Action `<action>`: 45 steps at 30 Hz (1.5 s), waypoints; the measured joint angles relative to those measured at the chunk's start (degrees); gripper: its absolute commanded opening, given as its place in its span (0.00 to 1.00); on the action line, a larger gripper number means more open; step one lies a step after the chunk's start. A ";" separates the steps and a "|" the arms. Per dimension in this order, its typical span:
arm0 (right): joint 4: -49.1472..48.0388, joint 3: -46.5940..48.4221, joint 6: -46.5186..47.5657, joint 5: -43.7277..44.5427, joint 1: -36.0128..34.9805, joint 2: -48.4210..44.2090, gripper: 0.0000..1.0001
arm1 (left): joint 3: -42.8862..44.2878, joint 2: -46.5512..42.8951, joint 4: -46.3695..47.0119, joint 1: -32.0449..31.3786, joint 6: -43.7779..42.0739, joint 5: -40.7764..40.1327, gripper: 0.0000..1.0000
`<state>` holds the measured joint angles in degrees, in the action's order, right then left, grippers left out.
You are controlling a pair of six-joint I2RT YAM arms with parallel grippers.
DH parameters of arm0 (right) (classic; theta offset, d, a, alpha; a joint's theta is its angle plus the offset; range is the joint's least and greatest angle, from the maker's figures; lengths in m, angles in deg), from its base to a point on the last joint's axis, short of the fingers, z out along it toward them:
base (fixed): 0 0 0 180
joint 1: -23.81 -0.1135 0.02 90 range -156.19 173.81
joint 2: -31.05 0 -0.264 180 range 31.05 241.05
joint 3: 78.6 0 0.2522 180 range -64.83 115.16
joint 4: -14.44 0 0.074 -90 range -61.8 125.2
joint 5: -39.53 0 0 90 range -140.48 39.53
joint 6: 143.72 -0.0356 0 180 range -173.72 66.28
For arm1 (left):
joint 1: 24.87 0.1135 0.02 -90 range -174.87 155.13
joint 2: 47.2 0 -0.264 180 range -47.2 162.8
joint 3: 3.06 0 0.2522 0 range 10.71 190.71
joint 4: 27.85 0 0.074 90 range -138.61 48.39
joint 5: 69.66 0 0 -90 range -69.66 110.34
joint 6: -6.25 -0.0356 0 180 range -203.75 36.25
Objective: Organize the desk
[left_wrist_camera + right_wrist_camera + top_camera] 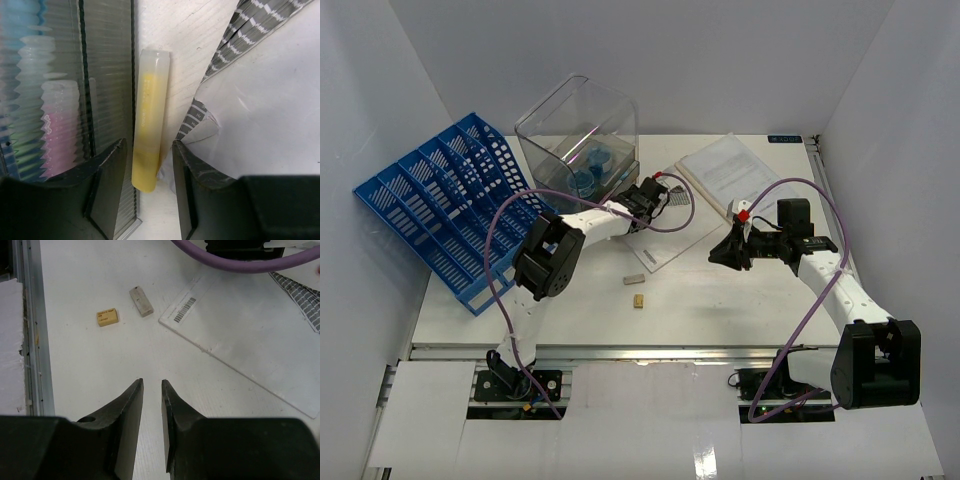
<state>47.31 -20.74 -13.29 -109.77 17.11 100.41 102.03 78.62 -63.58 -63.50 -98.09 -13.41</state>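
The white desk (720,300) carries loose items. My left gripper (658,192) is at the front right corner of the clear bin (580,130). In the left wrist view it (148,145) is open, and its jaws straddle the near end of a yellow tube (147,125) lying on the desk beside the bin wall (105,75). There is a small gap on each side of the tube. My right gripper (715,256) hovers over bare desk. In its wrist view it (152,382) is empty, with only a narrow gap between the jaws.
A blue slotted rack (440,200) lies at the left. A white sheet (240,335) and a striped paper (260,30) lie mid-desk, and a booklet (730,170) at the back right. A yellow eraser (107,317) and a grey eraser (140,301) lie near the front rail (30,340).
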 measured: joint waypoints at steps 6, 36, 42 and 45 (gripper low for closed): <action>0.00 0.00 0.00 0.01 0.00 0.00 0.27 | -0.40 -0.45 -0.32 0.91 1.89 3.65 0.41; 0.00 0.00 -0.01 0.01 0.26 0.00 0.27 | -3.67 -4.39 -1.52 3.64 1.36 9.29 0.47; 0.00 0.00 0.00 0.01 0.26 0.00 0.27 | -3.67 -4.27 -1.76 3.59 0.02 8.17 0.46; 0.00 0.00 0.00 0.01 0.26 0.00 0.27 | -3.67 -4.03 -1.78 3.54 -0.88 7.41 0.44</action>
<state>47.31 -20.74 -13.29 -109.76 17.37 100.41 98.36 74.58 -65.35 -59.96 -98.97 -6.01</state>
